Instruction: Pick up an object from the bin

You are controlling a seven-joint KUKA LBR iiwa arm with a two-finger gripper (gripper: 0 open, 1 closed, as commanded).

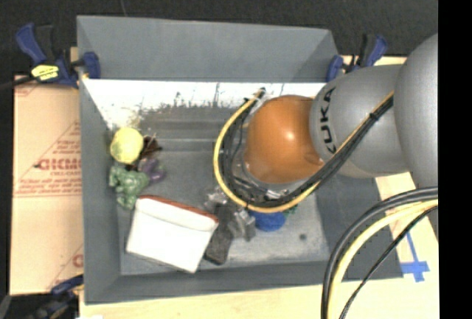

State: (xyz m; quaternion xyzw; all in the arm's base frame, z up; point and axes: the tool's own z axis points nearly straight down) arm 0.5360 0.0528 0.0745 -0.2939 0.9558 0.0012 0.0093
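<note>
The pincer (234, 220), grip impossible to tell, sits low beside a small blue thing (270, 222), probably mid-reach; clamping and lifting come next.

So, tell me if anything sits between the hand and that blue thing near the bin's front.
Nothing visible does. The hand sits beside the blue thing, which the arm partly covers; the white box lies on the hand's other side.

I see the ball (127, 144) at the left wall of the bin (206, 52), a toy figure (125, 186) just in front of it. A box (169, 236) lies before both, the gripper (234, 218) just right of it, under the arm's wrist (280, 141).
</note>
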